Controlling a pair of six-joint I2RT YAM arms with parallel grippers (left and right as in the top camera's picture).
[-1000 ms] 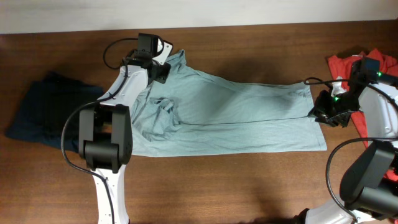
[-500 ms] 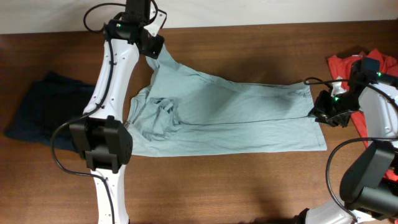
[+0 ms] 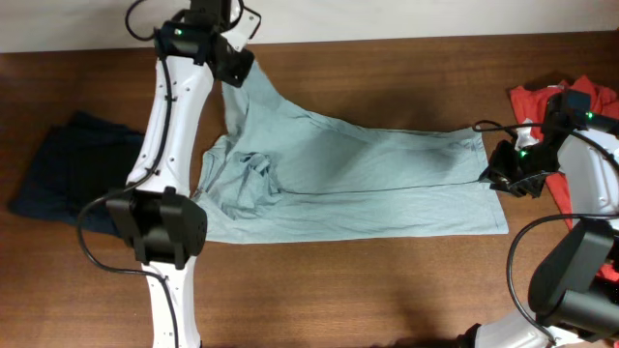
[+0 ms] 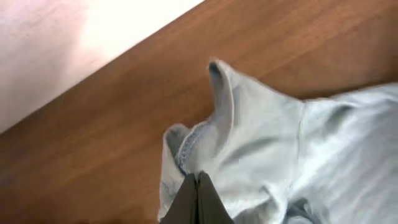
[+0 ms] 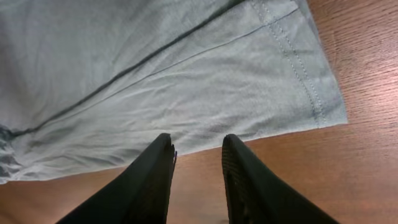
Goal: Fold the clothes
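Note:
The clothes (image 3: 358, 179), a pale blue-green trouser-like garment, lie spread across the middle of the table with the legs pointing right. My left gripper (image 3: 232, 73) is shut on the garment's far-left waist corner (image 4: 249, 124) and holds it lifted high above the table. In the left wrist view the dark fingers (image 4: 198, 186) are pressed together with cloth bunched around them. My right gripper (image 3: 496, 180) hovers open just past the leg hems (image 5: 311, 81), its fingertips (image 5: 165, 149) over the near cloth edge with nothing between them.
A bright red garment (image 3: 538, 100) lies at the right edge behind my right arm. Dark navy clothes (image 3: 73, 172) sit in a heap at the left. The table's far edge (image 3: 387, 41) runs just beyond my left gripper.
My left gripper has moved almost straight up, drawing the waist corner out into a stretched point. The right arm has not moved.

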